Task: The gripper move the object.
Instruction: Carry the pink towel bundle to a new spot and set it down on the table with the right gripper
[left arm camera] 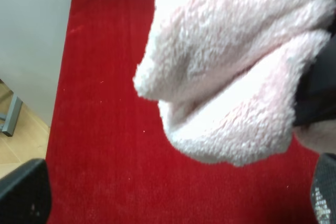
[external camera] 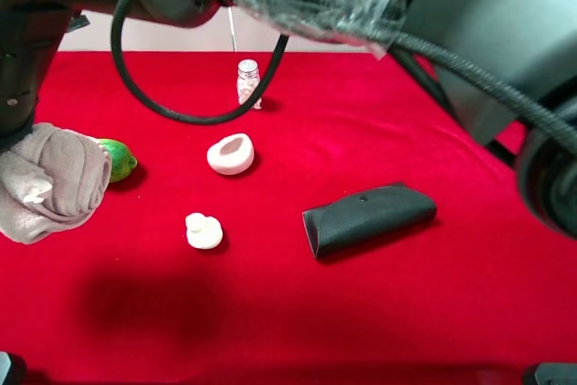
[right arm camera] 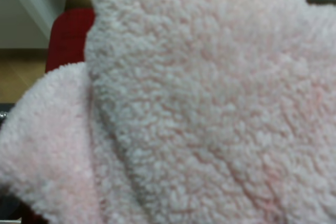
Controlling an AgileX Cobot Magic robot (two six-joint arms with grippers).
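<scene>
**A:** Item 1, the task piece?

**B:** 1 pink terry towel bundle [external camera: 50, 182], at the far left edge of the red bench [external camera: 270, 313], under a dark arm section. In the high view it hides the left side of 1 lime [external camera: 120, 160]. I cannot tell whether it rests on the cloth or hangs clear of it.

**A:** And the grasping parts?

**B:** For the left claw [left arm camera: 173, 198], 2 black fingertips [left arm camera: 23, 195] sit at opposite corners of the left wrist view. They are spread wide, with only red cloth between them, and the towel bundle is just beyond. For the right claw, pink fleece fills the right wrist view and no jaw shows. It is pinching the fleece.

**A:** Other stock on the bench?

**B:**
- 1 white bowl-like shell [external camera: 231, 152], near the middle, apart from the lime.
- 1 small white knobbed piece [external camera: 204, 230], nearer the camera than the shell.
- 1 dark folded pouch [external camera: 368, 218], lying flat right of centre, well apart from the towel bundle.
- 1 small clear bottle [external camera: 247, 83] with a silver cap, upright at the back.
- 1 black cable [external camera: 144, 87], hanging in a loop from the arms over the back of the bench.
</scene>
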